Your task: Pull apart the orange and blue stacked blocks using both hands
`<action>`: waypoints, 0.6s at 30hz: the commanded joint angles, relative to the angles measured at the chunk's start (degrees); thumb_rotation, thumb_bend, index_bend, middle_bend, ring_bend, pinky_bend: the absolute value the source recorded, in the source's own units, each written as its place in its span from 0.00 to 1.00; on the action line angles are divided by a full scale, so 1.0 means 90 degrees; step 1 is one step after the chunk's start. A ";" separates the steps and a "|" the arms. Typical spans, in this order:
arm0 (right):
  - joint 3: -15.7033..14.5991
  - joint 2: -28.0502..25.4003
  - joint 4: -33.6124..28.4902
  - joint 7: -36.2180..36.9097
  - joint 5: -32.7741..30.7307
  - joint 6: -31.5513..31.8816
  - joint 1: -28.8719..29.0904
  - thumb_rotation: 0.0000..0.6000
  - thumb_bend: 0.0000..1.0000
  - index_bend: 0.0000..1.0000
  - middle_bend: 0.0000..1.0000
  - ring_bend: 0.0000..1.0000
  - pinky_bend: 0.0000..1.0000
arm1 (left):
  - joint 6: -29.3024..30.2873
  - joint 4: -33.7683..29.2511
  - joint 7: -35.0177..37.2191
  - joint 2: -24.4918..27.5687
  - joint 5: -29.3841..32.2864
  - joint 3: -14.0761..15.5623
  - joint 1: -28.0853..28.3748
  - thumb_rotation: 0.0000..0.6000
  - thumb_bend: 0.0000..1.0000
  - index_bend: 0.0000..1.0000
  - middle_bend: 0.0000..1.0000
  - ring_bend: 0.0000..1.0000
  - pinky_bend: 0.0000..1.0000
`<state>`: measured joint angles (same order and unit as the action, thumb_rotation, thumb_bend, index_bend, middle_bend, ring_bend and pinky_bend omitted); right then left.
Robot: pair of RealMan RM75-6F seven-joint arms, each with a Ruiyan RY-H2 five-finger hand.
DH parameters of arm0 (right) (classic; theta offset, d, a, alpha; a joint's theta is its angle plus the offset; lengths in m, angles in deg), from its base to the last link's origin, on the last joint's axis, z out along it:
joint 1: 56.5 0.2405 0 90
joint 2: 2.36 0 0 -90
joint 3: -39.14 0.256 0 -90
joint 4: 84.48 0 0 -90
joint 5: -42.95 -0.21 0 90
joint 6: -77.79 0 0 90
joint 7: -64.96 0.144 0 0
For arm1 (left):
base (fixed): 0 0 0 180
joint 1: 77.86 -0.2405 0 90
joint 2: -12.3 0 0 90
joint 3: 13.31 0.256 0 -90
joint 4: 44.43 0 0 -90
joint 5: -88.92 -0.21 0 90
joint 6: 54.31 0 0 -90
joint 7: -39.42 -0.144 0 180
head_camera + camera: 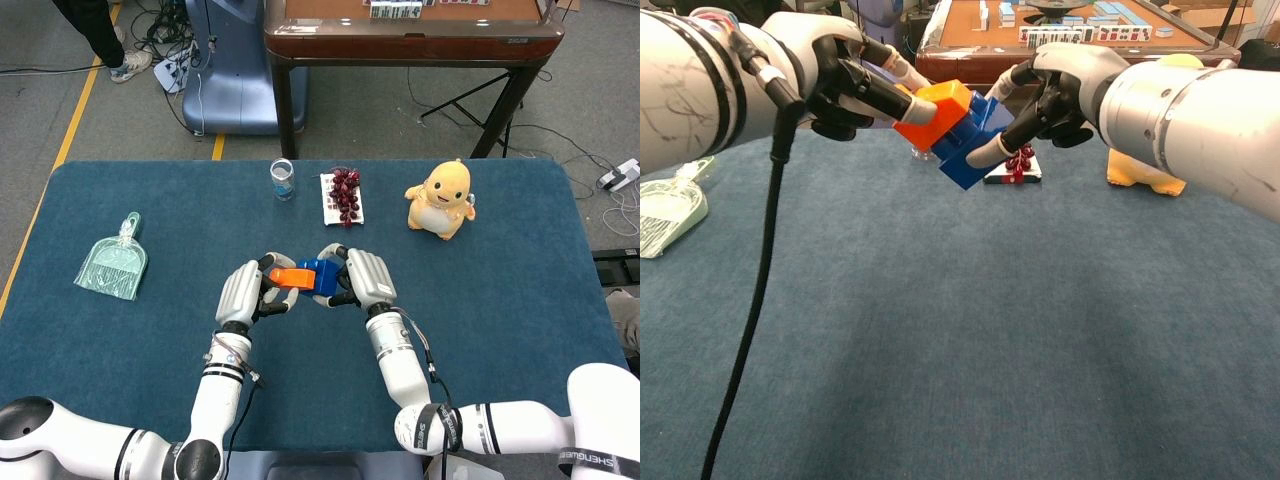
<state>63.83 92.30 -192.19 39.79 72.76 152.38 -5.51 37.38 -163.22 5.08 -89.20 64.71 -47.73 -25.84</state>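
The orange block (290, 277) (932, 115) and the blue block (324, 274) (973, 150) are held in the air above the table's middle, tilted, still touching along one face. My left hand (245, 291) (845, 85) grips the orange block from the left. From the right, my right hand (368, 279) (1055, 95) grips the blue block, with one finger (990, 150) lying across its front. In the chest view the blue block sits slightly lower and to the right of the orange one.
On the blue table (500, 300) lie a green dustpan (113, 268) at the left, a small clear cup (283, 179), a tray of dark grapes (343, 197) and a yellow duck toy (442, 199) at the back. A brown table (410, 30) stands behind.
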 commanded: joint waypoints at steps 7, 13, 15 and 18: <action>-0.0164 -0.0122 0.0084 0.0172 0.0122 -0.0160 -0.0216 1.00 0.21 0.64 1.00 1.00 1.00 | -0.0167 0.0053 0.0116 0.0097 0.0114 0.0025 -0.0092 1.00 0.38 0.71 1.00 1.00 1.00; -0.0524 -0.0384 0.0164 0.0114 0.0286 -0.0284 -0.0444 1.00 0.17 0.64 1.00 1.00 1.00 | -0.0425 0.0343 0.0017 0.0159 -0.0106 0.0476 -0.0106 1.00 0.38 0.71 1.00 1.00 1.00; -0.0654 -0.0458 0.0222 0.0049 0.0329 -0.0321 -0.0498 1.00 0.14 0.64 1.00 1.00 1.00 | -0.0575 0.0481 -0.0054 0.0155 -0.0154 0.0686 -0.0097 1.00 0.38 0.71 1.00 1.00 1.00; -0.0865 -0.0545 0.0351 -0.0063 0.0366 -0.0400 -0.0575 1.00 0.11 0.64 1.00 1.00 1.00 | -0.0773 0.0729 -0.0156 0.0095 -0.0285 0.0973 -0.0050 1.00 0.38 0.69 1.00 1.00 1.00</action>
<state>56.71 87.85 -189.59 39.72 75.80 149.19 -10.26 31.52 -157.93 4.37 -88.04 63.03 -40.29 -26.55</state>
